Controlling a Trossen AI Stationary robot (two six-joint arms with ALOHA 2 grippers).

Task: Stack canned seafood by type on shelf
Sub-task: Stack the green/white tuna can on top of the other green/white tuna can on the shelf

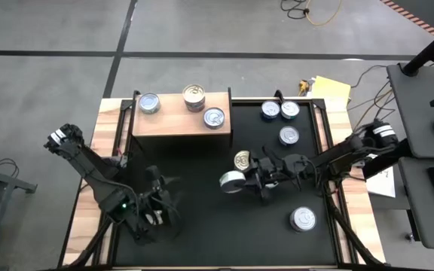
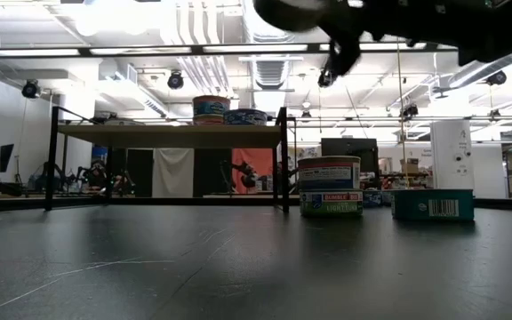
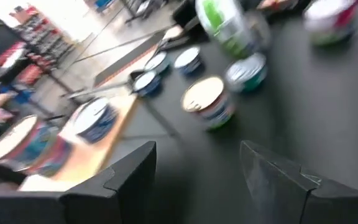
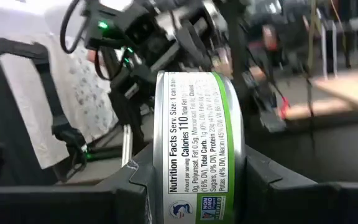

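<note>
The right hand [image 1: 241, 179] gripped a green-labelled tin [image 4: 194, 149] on its side above mid-counter [image 1: 202, 218], well apart from the shelf [image 1: 179, 119], while the left hand [image 3: 197, 180] stood open and empty; the curved wall could probably slip between the fingers in transit.

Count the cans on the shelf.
4 on the shelf: one can at its left end, two stacked at mid-back, one at right; any others stacked beneath may be hidden.
</note>
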